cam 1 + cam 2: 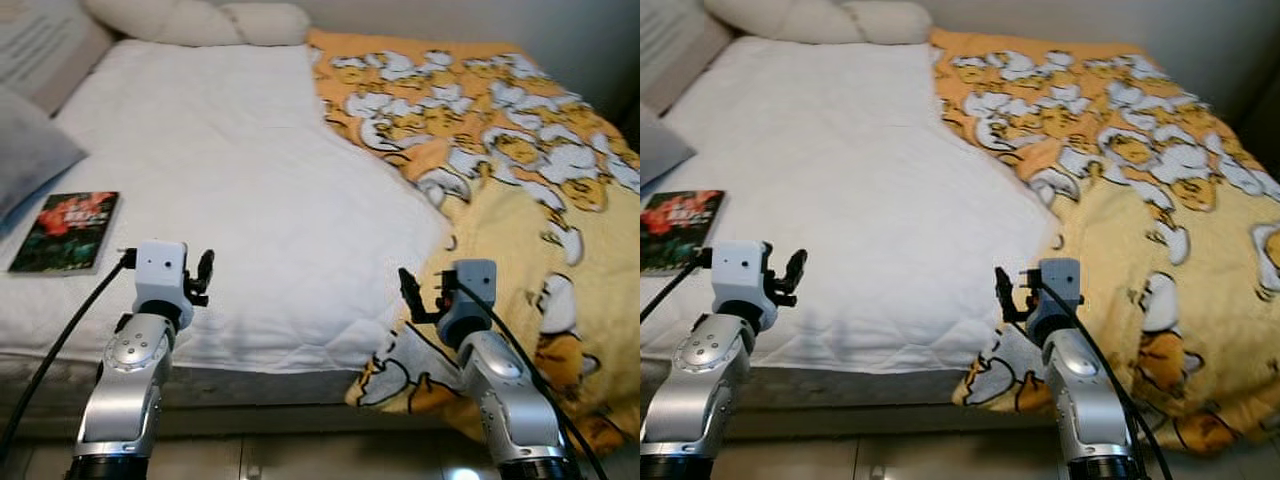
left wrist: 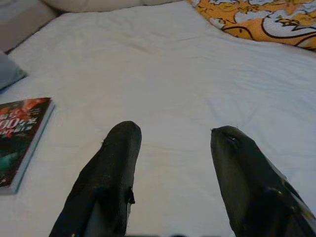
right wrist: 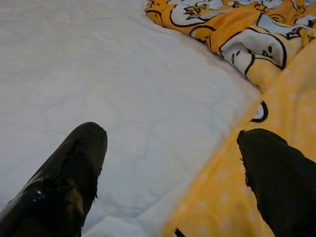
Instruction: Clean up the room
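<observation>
Both silver arms rise from the bottom edge, over the near side of the bed. Left gripper (image 2: 173,136) hovers above the white quilted bed sheet (image 1: 250,170) near the front edge, black fingers (image 2: 106,173) spread apart, nothing between them. Right gripper (image 3: 170,136) hovers at the near corner where the sheet meets the blanket, fingers (image 3: 69,168) spread wide, holding nothing; one finger over white sheet, the other over yellow fabric.

Grey mattress side (image 1: 260,385) shows under the sheet's front edge, pale floor below it.

Dark paperback book with a red and green cover (image 1: 66,231) lies flat on the sheet at the left, just beyond and left of the left gripper, well apart from it.

Yellow-orange blanket with a white cartoon duck print (image 1: 520,170) covers the right half of the bed, rumpled, folded back off the sheet, and hangs over the near right corner beside the right arm.

Grey pillow (image 1: 25,150) sits at the left edge behind the book. Cream braided cushion (image 1: 200,20) lies along the head of the bed, far end. Beige cushion with faint lettering (image 1: 45,45) at far left corner.
</observation>
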### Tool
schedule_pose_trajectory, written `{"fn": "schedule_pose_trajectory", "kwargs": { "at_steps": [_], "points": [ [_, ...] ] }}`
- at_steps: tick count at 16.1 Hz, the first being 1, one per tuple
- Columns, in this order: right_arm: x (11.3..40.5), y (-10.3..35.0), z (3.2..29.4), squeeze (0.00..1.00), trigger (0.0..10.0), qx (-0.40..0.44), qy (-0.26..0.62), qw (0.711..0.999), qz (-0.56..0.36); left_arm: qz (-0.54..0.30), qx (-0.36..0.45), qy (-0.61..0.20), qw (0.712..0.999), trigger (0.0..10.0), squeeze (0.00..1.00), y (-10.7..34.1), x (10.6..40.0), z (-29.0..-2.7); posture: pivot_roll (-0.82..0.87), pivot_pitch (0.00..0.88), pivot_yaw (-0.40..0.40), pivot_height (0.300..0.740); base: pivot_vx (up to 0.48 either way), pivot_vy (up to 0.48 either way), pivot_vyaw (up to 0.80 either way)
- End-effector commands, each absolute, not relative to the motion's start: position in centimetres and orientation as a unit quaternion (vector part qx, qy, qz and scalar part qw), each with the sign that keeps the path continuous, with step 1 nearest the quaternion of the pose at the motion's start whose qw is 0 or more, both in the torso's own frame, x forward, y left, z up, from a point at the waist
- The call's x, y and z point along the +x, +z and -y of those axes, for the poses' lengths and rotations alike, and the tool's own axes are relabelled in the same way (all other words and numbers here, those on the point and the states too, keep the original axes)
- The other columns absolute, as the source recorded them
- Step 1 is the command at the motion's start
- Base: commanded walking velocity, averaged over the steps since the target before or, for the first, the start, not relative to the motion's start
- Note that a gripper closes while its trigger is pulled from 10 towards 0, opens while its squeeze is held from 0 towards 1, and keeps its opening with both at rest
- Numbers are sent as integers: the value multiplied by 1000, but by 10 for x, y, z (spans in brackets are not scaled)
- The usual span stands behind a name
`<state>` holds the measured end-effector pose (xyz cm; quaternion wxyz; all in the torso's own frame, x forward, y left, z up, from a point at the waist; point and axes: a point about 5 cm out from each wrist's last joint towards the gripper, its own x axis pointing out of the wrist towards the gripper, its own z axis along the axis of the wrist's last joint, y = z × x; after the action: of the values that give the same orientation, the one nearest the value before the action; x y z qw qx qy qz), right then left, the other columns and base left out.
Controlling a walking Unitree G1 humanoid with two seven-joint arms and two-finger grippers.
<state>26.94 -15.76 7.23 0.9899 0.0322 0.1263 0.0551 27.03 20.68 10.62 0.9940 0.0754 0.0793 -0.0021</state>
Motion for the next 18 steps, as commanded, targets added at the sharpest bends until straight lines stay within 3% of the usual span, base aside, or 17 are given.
{"fn": "schedule_pose_trajectory", "kwargs": {
  "at_steps": [1, 9, 12, 18],
  "points": [
    [271, 76, 162, 0, 10000, 32, 51, 991, -123, -84, 77, -3, 993, 10000, 302, 104, 269, -206, 34, 0, -47, 740, 262, 0, 0],
    [271, 74, 161, 0, 10000, 37, 61, 988, -135, -87, 77, -6, 993, 10000, 314, 103, 267, -204, 34, 0, -56, 740, 261, 0, 0],
    [272, 73, 162, 0, 10000, 35, 56, 988, -139, -87, 75, -8, 993, 10000, 314, 103, 266, -203, 34, 0, -59, 740, 285, 0, -800],
    [273, 74, 161, 0, 10000, 30, 58, 989, -135, -87, 74, -10, 993, 10000, 310, 103, 267, -203, 35, 0, -54, 740, 289, 0, 0]
  ]
}}
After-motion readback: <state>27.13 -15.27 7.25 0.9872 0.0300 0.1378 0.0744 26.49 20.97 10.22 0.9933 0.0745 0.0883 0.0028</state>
